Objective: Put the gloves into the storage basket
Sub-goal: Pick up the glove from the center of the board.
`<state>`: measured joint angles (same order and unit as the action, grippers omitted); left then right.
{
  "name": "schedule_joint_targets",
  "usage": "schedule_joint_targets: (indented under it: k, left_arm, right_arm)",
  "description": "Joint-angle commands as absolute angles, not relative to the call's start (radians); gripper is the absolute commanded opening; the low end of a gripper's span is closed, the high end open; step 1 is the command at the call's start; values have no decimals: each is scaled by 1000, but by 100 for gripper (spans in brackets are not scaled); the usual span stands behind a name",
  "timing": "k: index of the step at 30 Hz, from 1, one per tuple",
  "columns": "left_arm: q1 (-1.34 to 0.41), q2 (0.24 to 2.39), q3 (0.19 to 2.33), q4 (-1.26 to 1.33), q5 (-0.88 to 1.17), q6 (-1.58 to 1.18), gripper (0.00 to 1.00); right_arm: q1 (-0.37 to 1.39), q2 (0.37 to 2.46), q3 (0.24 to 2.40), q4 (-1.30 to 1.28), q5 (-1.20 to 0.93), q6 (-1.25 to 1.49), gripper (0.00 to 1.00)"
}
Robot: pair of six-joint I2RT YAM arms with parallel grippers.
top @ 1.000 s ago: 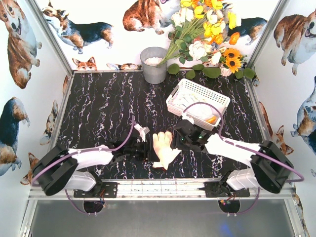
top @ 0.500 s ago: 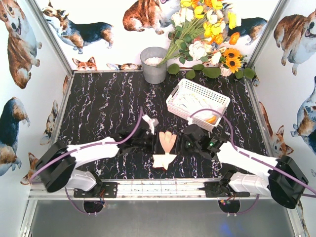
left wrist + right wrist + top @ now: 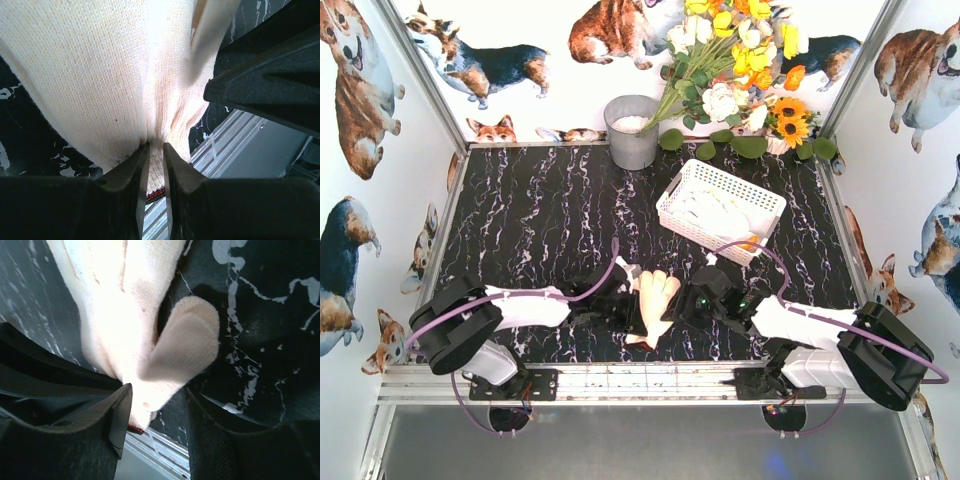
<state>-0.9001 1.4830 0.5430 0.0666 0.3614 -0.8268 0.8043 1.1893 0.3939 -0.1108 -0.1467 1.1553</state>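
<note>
A cream-white knit glove (image 3: 655,295) lies near the table's front edge, between my two grippers. My left gripper (image 3: 632,308) is at its left side. In the left wrist view the left gripper (image 3: 156,148) is pinched shut on a fold of the glove (image 3: 110,65) by its red-trimmed cuff. My right gripper (image 3: 686,300) is at the glove's right side. Seen from the right wrist, the right gripper (image 3: 157,399) stands open around the glove (image 3: 135,330): one finger touches it and the other is clear. The white storage basket (image 3: 672,200) stands behind, with more gloves (image 3: 715,215) in it.
A grey metal bucket (image 3: 632,135) stands at the back centre. A bunch of flowers (image 3: 740,70) leans over the back right corner, just behind the basket. The table's metal front rail (image 3: 650,372) runs just below the glove.
My left gripper has closed on the glove near its cuff. The glove, partly folded a moment ago, now lies fairly flat between the grippers. Both grippers have shifted slightly.
</note>
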Motion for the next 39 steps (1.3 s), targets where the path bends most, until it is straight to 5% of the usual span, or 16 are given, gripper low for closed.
schedule_joint_targets:
  k: [1,33,39]
  left_arm:
    - [-907,1505,477,42,305,-815,13]
    - [-906,1441,378,218,259,-967,14]
    - [-906,1412,376,216,246,-960,14]
  right_arm:
    - [813,1193,371,1,-116,1232,46]
    - [940,1288,276,212,-44,1422,40]
    - [942,1297,278,236,-52,1432,23]
